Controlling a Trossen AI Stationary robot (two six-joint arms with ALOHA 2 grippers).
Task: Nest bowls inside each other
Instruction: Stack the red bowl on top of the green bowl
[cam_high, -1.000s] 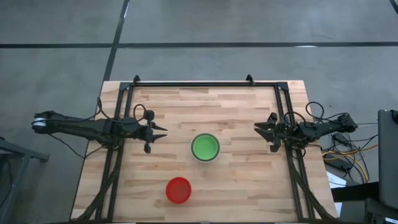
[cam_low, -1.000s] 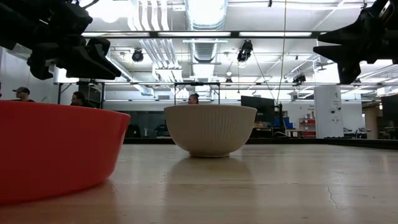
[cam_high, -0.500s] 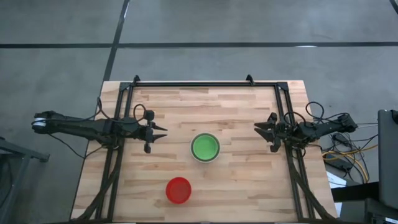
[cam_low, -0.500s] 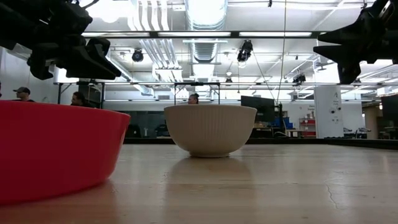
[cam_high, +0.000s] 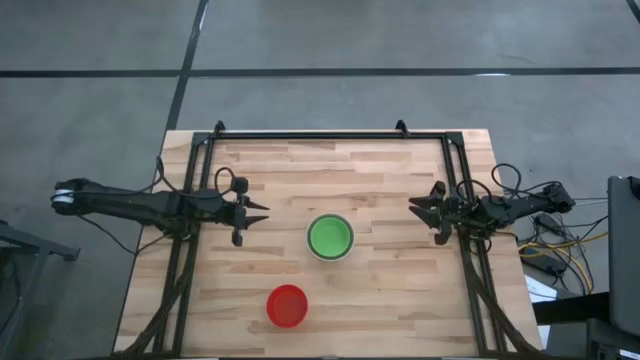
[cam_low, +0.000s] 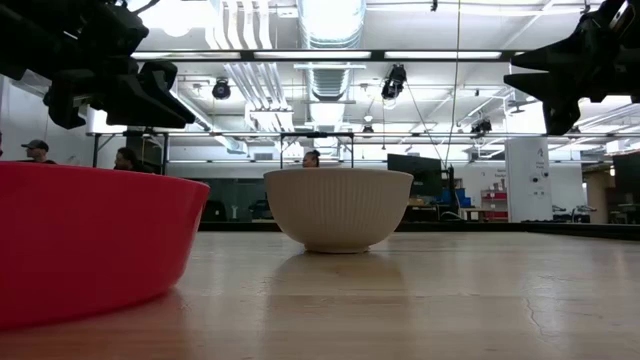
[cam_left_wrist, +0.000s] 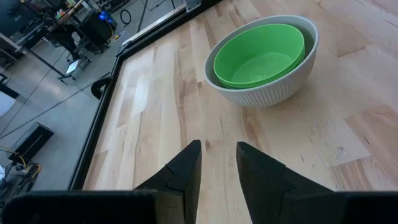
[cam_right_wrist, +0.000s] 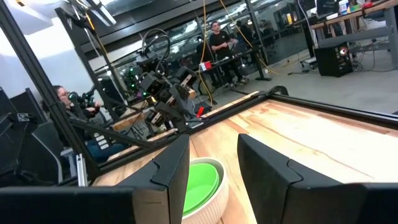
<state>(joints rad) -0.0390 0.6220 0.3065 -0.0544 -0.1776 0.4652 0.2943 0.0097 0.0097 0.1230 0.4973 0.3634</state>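
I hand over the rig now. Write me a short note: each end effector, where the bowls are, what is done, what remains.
Left end effector: open, empty, above the table, left of the stack.
Right end effector: open, empty, on the stack's right.
Done: green bowl nested in the off-white bowl at table centre.
Left: red bowl stands alone near the front edge; it goes into the stack.

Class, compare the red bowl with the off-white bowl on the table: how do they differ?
The red bowl is empty; the off-white bowl holds a green bowl nested inside. The red bowl has smooth walls; the off-white bowl is ribbed outside. The off-white bowl sits mid-table, the red bowl near an edge. Both stand upright, untouched.
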